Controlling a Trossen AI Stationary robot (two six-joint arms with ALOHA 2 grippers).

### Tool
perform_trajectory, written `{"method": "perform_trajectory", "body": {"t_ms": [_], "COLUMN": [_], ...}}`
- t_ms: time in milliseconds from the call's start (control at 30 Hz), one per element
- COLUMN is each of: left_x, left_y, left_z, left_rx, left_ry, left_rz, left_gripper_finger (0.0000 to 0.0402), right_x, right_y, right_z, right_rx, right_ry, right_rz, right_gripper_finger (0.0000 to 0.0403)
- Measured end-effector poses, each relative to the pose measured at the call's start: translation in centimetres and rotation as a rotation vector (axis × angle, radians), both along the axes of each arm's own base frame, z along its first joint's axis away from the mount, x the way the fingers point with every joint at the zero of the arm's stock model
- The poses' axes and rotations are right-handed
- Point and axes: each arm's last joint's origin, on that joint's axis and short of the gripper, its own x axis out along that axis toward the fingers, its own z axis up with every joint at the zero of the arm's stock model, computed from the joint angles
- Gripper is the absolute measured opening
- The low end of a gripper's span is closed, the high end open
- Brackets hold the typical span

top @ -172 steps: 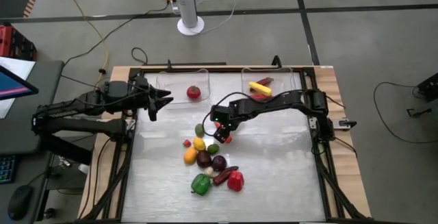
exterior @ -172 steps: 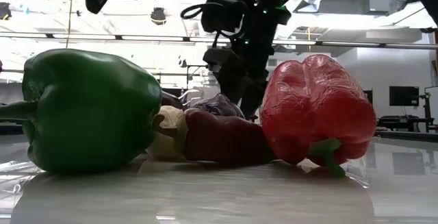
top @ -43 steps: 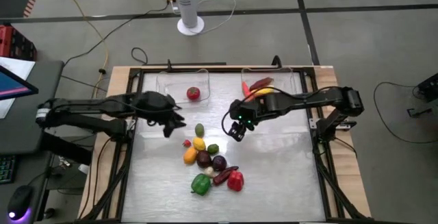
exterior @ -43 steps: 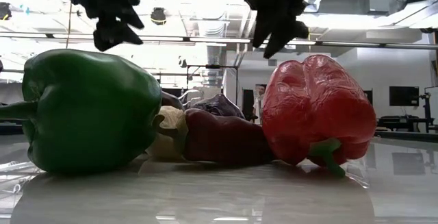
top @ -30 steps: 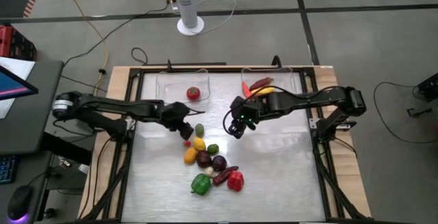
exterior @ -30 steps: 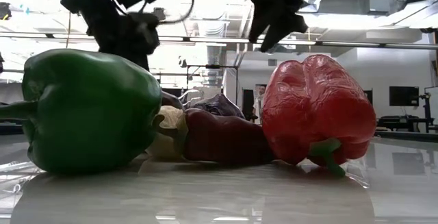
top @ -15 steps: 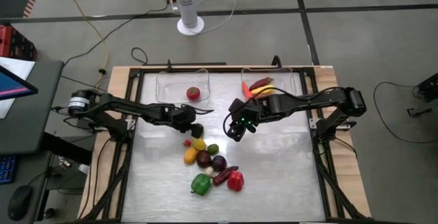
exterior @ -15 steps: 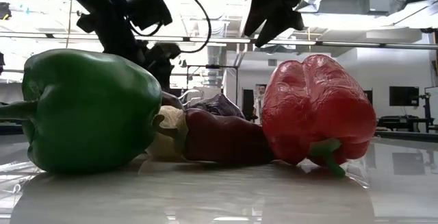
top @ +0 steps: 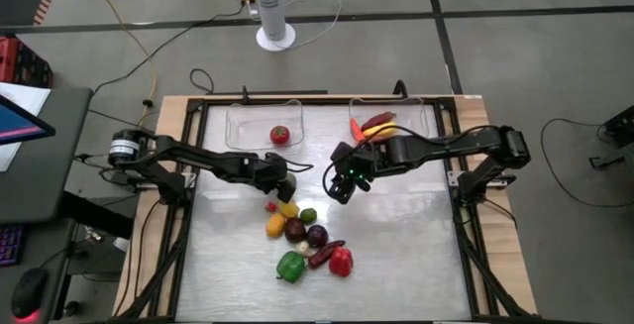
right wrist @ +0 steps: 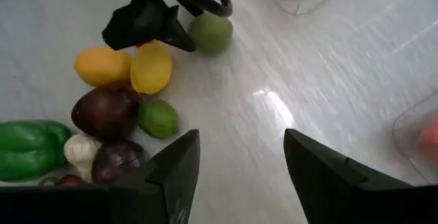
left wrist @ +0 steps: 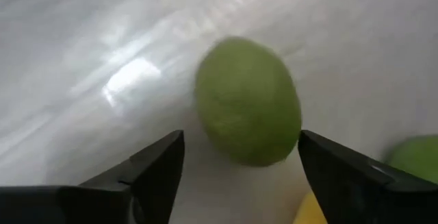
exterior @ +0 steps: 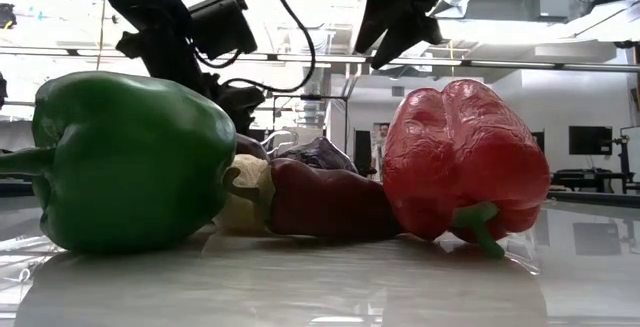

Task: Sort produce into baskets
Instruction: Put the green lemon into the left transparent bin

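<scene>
My left gripper [top: 284, 181] is low over the table's middle, open, with an oval green fruit [left wrist: 248, 101] just ahead of its fingertips and between their lines, apparently untouched. The fruit lies on its side on the table. My right gripper [top: 342, 187] hangs open and empty above the table, right of that fruit [right wrist: 211, 32]. More produce lies in a pile [top: 302, 233] nearer the front. The left basket [top: 248, 126] holds a red tomato [top: 280, 134]. In the right basket [top: 416, 116] lie a banana, a red chilli [top: 374, 123] and an orange-red piece.
A green pepper [exterior: 130, 162] and a red pepper [exterior: 465, 157] lie at the pile's near end, with a dark red chilli [exterior: 330, 202] between them. Yellow, orange and lime pieces [right wrist: 150, 68] lie close to the green fruit. Bare tabletop [top: 406, 235] lies to the right.
My left gripper has reached toward the table's right and sunk down to the oval green fruit, ending just over it. An orange-red piece has gone into the right basket; the produce still on the table has stayed where it was.
</scene>
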Motion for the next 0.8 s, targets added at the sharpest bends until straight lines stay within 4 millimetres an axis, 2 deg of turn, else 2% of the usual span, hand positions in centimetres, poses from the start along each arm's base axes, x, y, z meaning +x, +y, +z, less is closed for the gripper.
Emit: {"method": "perform_trajectory", "body": {"t_ms": [267,500,633,800], "left_x": [-0.4,-0.7,-1.0,-1.5], "left_y": [0.9,1.5,1.5,1.5], "left_z": [1.2,1.6,2.4,3.8], "left_rx": [0.094,0.097,0.076,0.129], "left_ry": [-0.022,-0.025,-0.052,-0.094], "left_rz": [-0.001,-0.049,-0.061,-0.097], "left_gripper_finger": [0.0183,0.0116,0.0113,0.0152], "right_x": [0.1,0.1,0.1,0.1], "right_y": [-0.1,-0.1,-0.3,-0.6], "right_z": [0.1,0.1,0.1,0.1], "right_rx": [-0.019,-0.032,-0.046,-0.047], "right_ry": [-0.017,-0.017,-0.009,-0.011], "right_rz": [-0.015,-0.023,-0.035,-0.046], "right_gripper_finger": [0.0240,0.0240,0.0240,0.0240]}}
